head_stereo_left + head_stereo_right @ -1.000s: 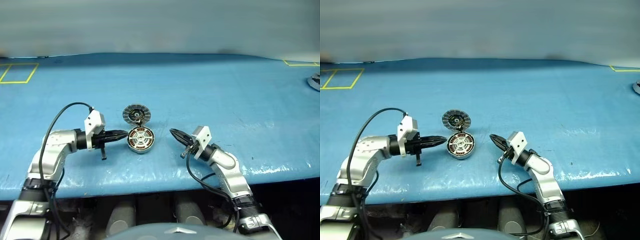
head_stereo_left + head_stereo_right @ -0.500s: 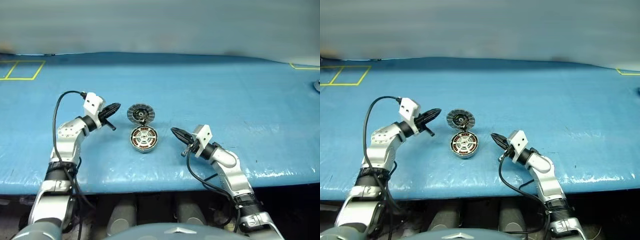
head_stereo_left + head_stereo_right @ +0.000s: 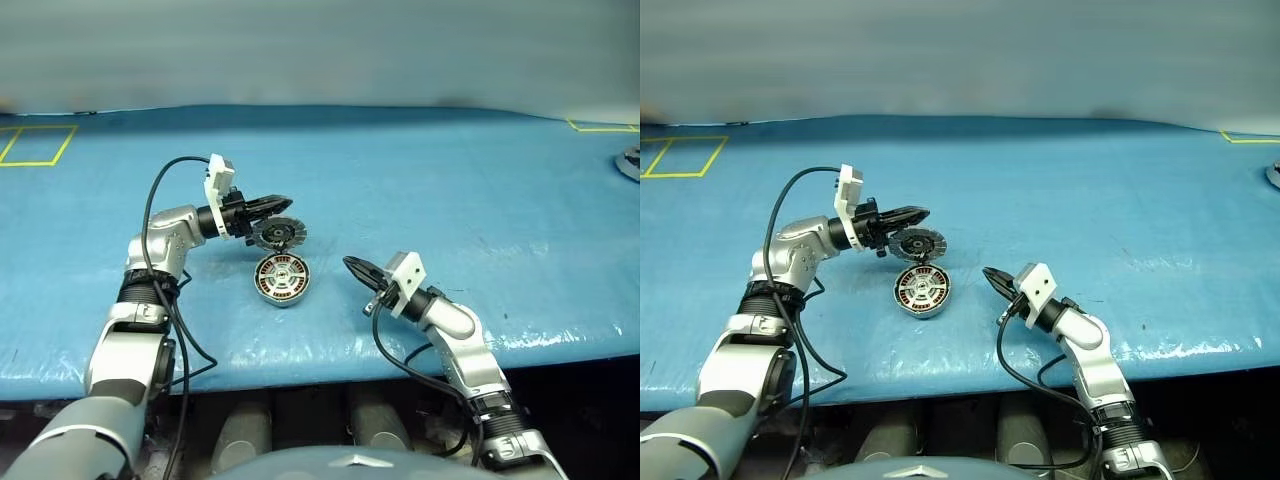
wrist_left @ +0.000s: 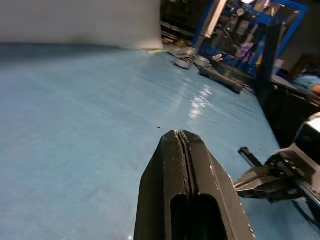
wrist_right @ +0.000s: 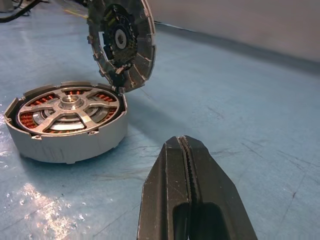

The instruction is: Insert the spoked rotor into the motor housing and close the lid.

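Left gripper (image 3: 285,203) now above lid (image 3: 277,234).

One motor housing (image 5: 67,125) is being seen; one spoked rotor (image 5: 70,107); one lid (image 5: 122,42); two grippers, left gripper (image 3: 283,203) and right gripper (image 3: 349,264).

We find no readable text, label, brand, number or sign anywhere here. The lid (image 5: 121,44), the motor housing (image 5: 67,122) and the blue tabletop (image 3: 430,180) carry no lettering we can make out, and neither do the white blocks on the arms.
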Motion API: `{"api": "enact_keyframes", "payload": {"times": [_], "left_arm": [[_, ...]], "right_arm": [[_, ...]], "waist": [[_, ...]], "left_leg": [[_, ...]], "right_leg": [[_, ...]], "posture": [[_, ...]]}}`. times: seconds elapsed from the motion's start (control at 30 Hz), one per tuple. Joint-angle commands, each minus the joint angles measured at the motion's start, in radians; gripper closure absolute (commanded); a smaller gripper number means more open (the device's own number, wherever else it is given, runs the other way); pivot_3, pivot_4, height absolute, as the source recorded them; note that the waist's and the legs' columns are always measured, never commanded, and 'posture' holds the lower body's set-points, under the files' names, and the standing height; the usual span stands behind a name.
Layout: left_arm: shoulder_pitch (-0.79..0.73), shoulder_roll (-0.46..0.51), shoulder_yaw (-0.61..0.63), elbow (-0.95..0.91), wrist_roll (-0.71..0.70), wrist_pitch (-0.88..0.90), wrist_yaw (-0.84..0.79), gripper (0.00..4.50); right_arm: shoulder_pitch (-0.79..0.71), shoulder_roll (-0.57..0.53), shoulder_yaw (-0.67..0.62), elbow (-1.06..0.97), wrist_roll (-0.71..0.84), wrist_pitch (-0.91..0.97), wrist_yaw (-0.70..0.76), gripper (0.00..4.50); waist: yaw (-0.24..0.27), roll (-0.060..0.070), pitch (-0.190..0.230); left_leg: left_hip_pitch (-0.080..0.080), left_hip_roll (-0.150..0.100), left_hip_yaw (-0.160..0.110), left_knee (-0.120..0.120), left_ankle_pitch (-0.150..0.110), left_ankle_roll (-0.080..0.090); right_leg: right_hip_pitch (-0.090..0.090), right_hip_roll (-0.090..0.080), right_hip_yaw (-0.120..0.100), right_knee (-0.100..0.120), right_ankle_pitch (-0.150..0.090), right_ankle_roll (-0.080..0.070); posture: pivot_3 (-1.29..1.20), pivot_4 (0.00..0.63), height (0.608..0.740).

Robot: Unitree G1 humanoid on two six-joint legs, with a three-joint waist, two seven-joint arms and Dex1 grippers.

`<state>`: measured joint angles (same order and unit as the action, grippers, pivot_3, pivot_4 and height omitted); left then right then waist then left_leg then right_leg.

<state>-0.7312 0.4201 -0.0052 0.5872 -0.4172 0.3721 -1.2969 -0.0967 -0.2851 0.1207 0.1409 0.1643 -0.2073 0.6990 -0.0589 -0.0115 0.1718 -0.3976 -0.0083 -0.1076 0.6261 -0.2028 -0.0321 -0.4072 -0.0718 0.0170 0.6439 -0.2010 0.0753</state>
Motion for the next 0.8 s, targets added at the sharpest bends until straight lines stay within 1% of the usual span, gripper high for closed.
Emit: {"api": "enact_keyframes", "payload": {"times": [0.03,0.2,0.3,0.4,0.5,0.57,0.67,0.8], "left_arm": [[-0.002,0.042,-0.054,-0.055,0.049,0.005,-0.048,4.49],[0.067,0.073,-0.078,-0.152,0.038,0.04,-0.094,4.49],[0.132,0.097,-0.117,-0.228,0.049,0.061,-0.115,4.49],[0.199,0.113,-0.15,-0.294,0.059,0.079,-0.114,4.49],[0.261,0.116,-0.167,-0.344,0.055,0.1,-0.099,4.49],[0.307,0.122,-0.187,-0.378,0.068,0.098,-0.089,4.49],[0.372,0.145,-0.243,-0.415,0.113,0.062,-0.096,4.49],[0.412,0.143,-0.238,-0.415,0.135,0.021,-0.046,4.49]], "right_arm": [[-0.001,-0.004,-0.008,-0.043,0.004,-0.004,-0.006,4.5],[-0.003,-0.004,-0.009,-0.041,0.004,-0.008,-0.009,4.5],[-0.008,-0.004,-0.007,-0.037,0.004,-0.007,-0.008,4.5],[-0.018,-0.002,-0.003,-0.029,-0.002,-0.015,-0.007,4.5],[-0.027,0.0,-0.002,-0.024,-0.006,-0.011,-0.01,4.5],[-0.032,0.002,-0.002,-0.023,-0.009,-0.008,-0.014,4.5],[-0.04,0.021,-0.02,-0.018,-0.021,-0.016,-0.066,4.5],[-0.048,0.025,-0.02,-0.017,-0.024,-0.003,-0.087,4.5]], "waist": [[0.0,0.0,0.0],[-0.001,0.0,0.0],[-0.001,0.0,0.0],[-0.001,0.0,0.0],[0.002,0.0,0.0],[0.002,0.0,0.0],[0.003,0.0,0.0],[0.009,0.001,0.0]], "left_leg": [[0.0,0.0,0.0,0.0,0.0,0.0],[0.001,0.0,0.0,0.0,0.0,0.0],[0.0,0.0,0.0,-0.001,0.0,0.0],[0.0,0.0,0.0,-0.001,0.0,0.0],[0.0,0.0,0.0,-0.001,0.0,0.0],[0.0,0.0,0.0,-0.001,0.0,0.0],[0.001,0.001,0.0,-0.001,0.0,0.0],[0.001,0.001,0.0,-0.001,0.0,0.0]], "right_leg": [[0.0,0.0,0.0,0.0,0.0,0.0],[0.0,0.0,0.0,0.0,0.0,-0.001],[-0.001,0.0,0.001,0.0,0.0,-0.001],[-0.001,0.0,0.001,0.0,-0.001,-0.001],[-0.001,0.0,0.001,0.0,-0.004,-0.006],[-0.001,0.0,0.001,0.0,-0.004,-0.006],[-0.001,0.0,0.001,0.0,-0.004,-0.007],[-0.001,0.0,0.001,0.001,-0.004,-0.007]], "posture": [[0.0,0.15,0.74],[0.0,0.15,0.74],[0.0,0.15,0.74],[0.0,0.15,0.74],[0.0,0.15,0.74],[0.0,0.15,0.74],[0.0,0.15,0.74],[0.0,0.15,0.74]]}}
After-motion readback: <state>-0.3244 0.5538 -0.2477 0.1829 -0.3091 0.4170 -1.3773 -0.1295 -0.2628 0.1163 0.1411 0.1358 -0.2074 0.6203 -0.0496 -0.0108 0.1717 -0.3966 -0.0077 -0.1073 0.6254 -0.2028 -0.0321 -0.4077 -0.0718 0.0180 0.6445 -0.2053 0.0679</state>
